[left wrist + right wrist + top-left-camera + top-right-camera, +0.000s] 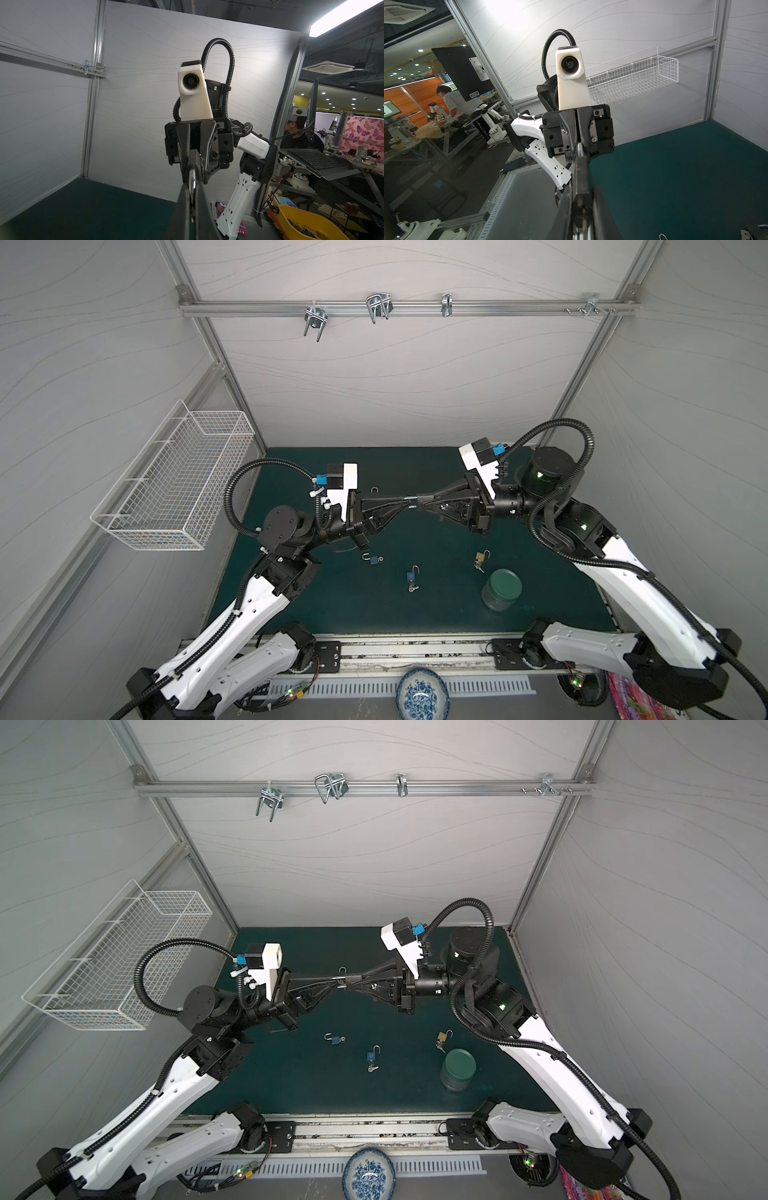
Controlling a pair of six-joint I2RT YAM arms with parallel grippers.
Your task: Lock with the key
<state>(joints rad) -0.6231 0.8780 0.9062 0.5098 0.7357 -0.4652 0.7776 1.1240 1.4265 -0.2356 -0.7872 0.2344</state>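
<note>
Raised over the mat [415, 614], the left gripper [403, 502] is pressed together on a small metal piece [411, 502]; what the piece is cannot be told. The right gripper [420, 503] meets it tip to tip, pinching the same piece. On the mat below lie a blue padlock [375, 559], a second blue padlock [412, 575] with its key [412, 588], a brass padlock [481, 559], then a jar [501, 590].

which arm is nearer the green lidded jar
Right. The right arm stands on the green-lidded jar's side of the mat; the left arm is on the far side.
</note>
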